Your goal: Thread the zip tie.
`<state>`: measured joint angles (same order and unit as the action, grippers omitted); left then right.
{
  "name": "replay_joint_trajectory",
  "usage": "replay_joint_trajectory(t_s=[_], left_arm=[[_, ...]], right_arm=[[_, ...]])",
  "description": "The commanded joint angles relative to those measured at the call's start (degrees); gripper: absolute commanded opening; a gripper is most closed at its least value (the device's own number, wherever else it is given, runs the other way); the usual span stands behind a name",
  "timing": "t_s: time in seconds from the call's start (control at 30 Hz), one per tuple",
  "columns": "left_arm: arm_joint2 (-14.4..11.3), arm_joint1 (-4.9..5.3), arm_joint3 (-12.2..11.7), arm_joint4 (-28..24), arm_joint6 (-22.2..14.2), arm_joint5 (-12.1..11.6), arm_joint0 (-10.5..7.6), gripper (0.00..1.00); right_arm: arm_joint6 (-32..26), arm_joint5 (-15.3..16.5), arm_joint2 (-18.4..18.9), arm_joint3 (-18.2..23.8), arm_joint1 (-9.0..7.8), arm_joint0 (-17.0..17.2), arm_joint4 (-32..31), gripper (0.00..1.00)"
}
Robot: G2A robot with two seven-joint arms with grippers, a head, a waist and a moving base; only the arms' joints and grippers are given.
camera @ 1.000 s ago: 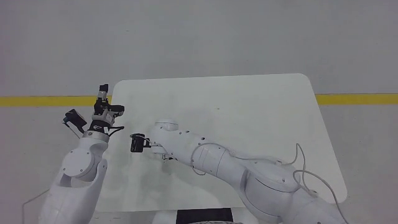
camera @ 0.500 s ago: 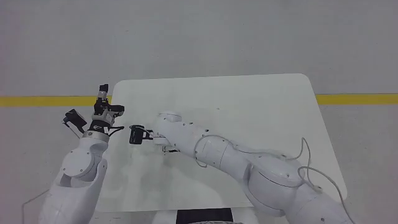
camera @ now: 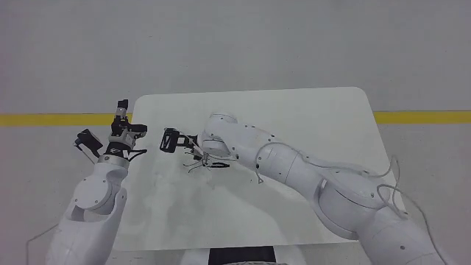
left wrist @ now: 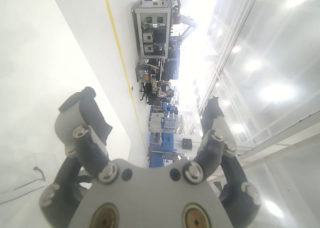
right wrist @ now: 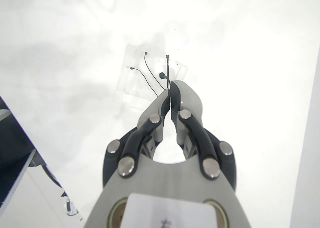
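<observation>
Several thin black zip ties lie on a clear plastic bag (right wrist: 128,84) on the white table (camera: 309,118). My right gripper (right wrist: 170,88) is shut on one black zip tie (right wrist: 167,68); its strip runs out from between the pads to its small square head. Two more ties (right wrist: 150,71) curve beside it on the bag. From above, the right gripper (camera: 196,157) points down at the small tangle of ties (camera: 197,166) on the table's left part. My left gripper (left wrist: 150,108) is open and holds nothing. It stays at the table's left edge (camera: 128,117), apart from the ties.
The table's rounded left corner (left wrist: 75,39) lies beside the left gripper. Yellow floor lines (camera: 412,116) run past the table. The right arm (camera: 294,169) stretches across the table from the near right side. A tie's end (left wrist: 37,169) shows well away from the left fingers.
The right arm has swung away from the near edge and a little to the right, bringing its wrist over the ties. The left arm has stayed still.
</observation>
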<state>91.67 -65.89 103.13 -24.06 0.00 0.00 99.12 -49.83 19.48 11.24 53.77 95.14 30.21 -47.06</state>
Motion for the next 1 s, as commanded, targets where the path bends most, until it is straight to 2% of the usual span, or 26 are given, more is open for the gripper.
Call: replay_joint_trajectory(t_s=[0.0,0.07,0.4,0.5,0.6,0.73,0.8,0.87,0.97], left_arm=[[0.0,0.0,0.0,0.0,0.0,0.0,0.0,1.0],[0.0,0.0,0.0,0.0,0.0,0.0,0.0,1.0],[0.0,0.0,0.0,0.0,0.0,0.0,0.0,1.0],[0.0,0.0,0.0,0.0,0.0,0.0,0.0,1.0],[0.0,0.0,0.0,0.0,0.0,0.0,0.0,1.0],[0.0,0.0,0.0,0.0,0.0,0.0,0.0,1.0],[0.0,0.0,0.0,0.0,0.0,0.0,0.0,1.0],[0.0,0.0,0.0,0.0,0.0,0.0,0.0,1.0],[0.0,0.0,0.0,0.0,0.0,0.0,0.0,1.0]], right_arm=[[0.9,0.0,0.9,1.6,-1.58,0.3,0.5,0.0],[2.7,0.0,2.7,2.6,-3.21,0.7,1.5,0.0],[2.7,0.0,2.7,2.6,-3.21,0.7,1.5,0.0],[6.4,0.0,4.3,2.2,-3.66,2.1,3.3,0.0],[8.7,0.0,7.5,1.7,-4.47,2.9,8.2,0.0],[7.1,0.0,12.9,-0.9,-5.72,4.1,19.5,0.0],[5.8,0.0,15.1,-0.4,-6.32,5.1,26.3,0.0],[5.1,0.0,16.7,0.1,-7.14,5.7,30.3,0.0],[5.5,0.0,17.5,1.2,-7.76,6.3,31.9,0.0]])
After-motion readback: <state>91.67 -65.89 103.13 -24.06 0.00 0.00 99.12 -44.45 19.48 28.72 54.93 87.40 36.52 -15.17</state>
